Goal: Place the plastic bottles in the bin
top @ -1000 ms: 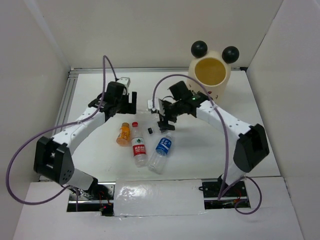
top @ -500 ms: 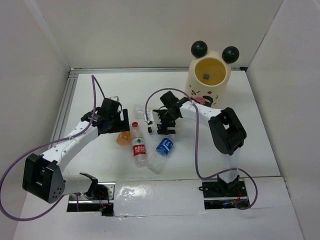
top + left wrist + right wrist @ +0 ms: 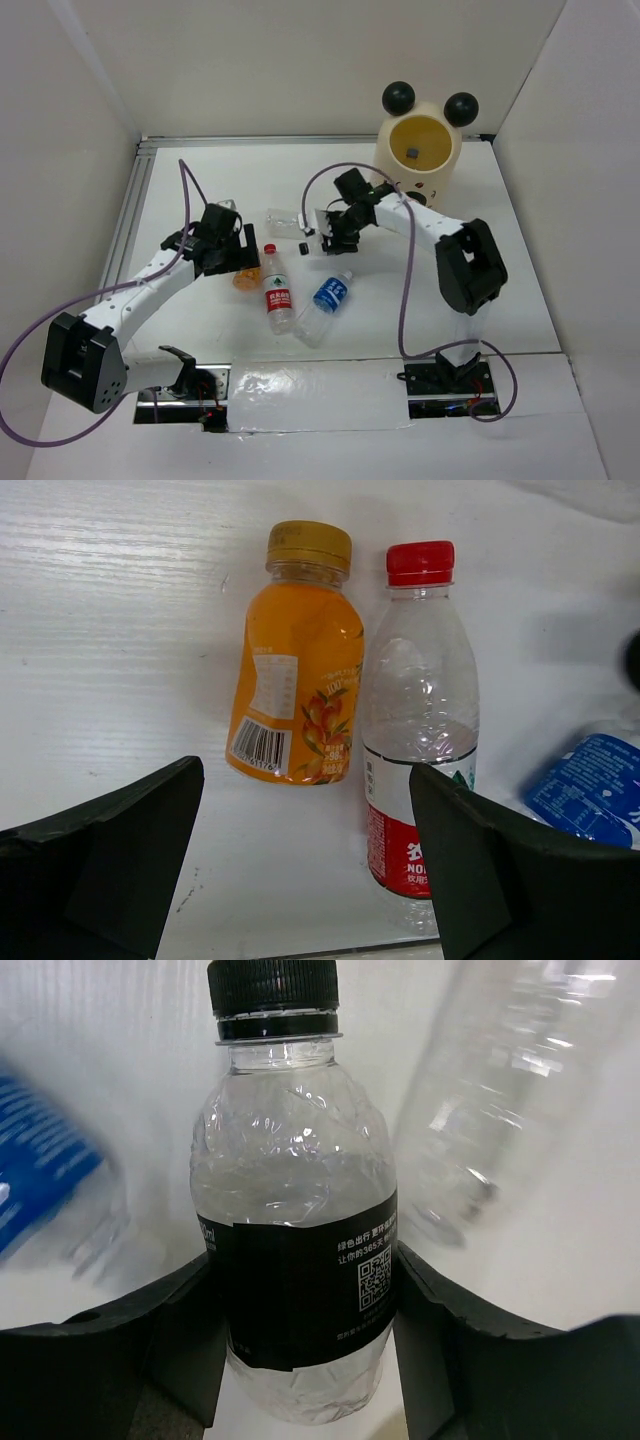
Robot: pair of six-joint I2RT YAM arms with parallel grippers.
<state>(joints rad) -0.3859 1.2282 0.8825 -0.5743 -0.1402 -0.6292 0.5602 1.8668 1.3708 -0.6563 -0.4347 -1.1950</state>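
The bin (image 3: pixel 418 150) is a tall cream cylinder with two black ball ears on its rim. It stands at 1 o'clock on the white table (image 3: pixel 200 190), and one small dark thing lies inside it.

The left gripper (image 3: pixel 305 775) hangs over the orange bottle (image 3: pixel 295 670) with its fingers spread wide, touching nothing. This bottle is short and round-shouldered. It has a gold ribbed cap, a barcode and a fruit picture on its label. Just beside it at 3 o'clock lies the red bottle (image 3: pixel 415 730), of clear crinkled plastic, with a red cap and a red label with the white letters "NO". Both caps point to 12 o'clock. The blue bottle (image 3: pixel 590 790) lies at 4 o'clock from them.

The right gripper (image 3: pixel 300 1290) pinches the black bottle (image 3: pixel 295 1250) around its label, near the table's middle, at 7 o'clock from the bin. It is clear and dimpled with a black ribbed cap. Its black label has a QR code and small white Chinese lines. The clear bottle (image 3: pixel 500 1090), blurred, lies beside it at 10 o'clock.
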